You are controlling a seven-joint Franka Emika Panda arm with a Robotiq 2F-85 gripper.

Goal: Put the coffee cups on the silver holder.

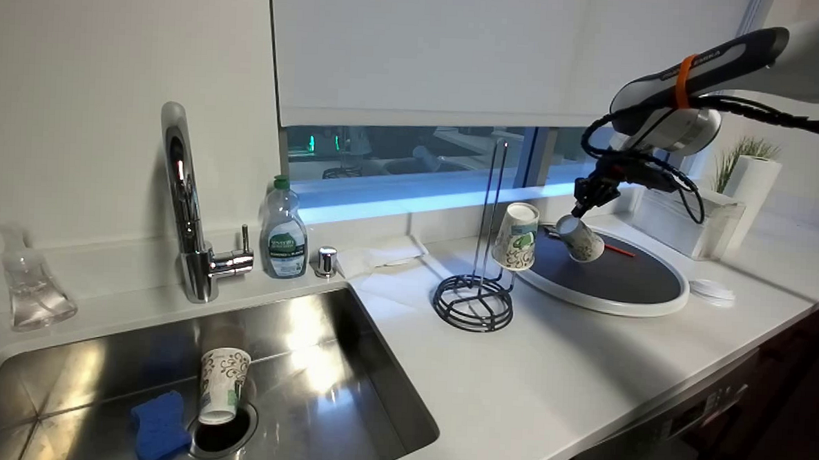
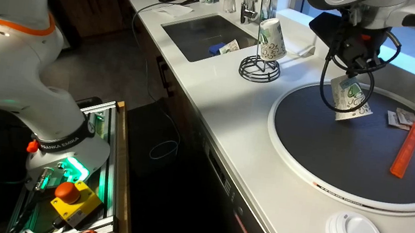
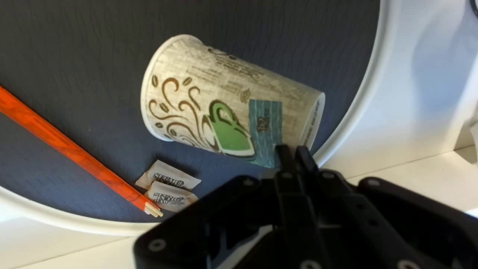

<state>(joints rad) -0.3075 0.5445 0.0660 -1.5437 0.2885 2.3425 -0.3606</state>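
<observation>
Txt I can read: "FRANKA EMIKA" on the black ring [image 2: 66, 142] low on the white robot arm [image 2: 15, 69], "EMIKA" on its black panel [image 1: 714, 62], "seventh" on the clear plastic soap btl [image 1: 283, 233] w/ green cap [image 1: 281, 182], "12" on the teal patch [image 3: 265, 140] of a brown-patterned white paper cup [image 3: 227, 93]. Small pale paper pkts [image 3: 168, 175]: too blurry tbh.

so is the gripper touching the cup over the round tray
Touching. The wrist view shows the gripper pinching the cup at its base rim.

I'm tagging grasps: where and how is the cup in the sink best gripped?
Probably pinch the cup by its narrow base's upper edge, from above at the drain end: it lies on its side, wide end pointing away, free for the holder.
</observation>
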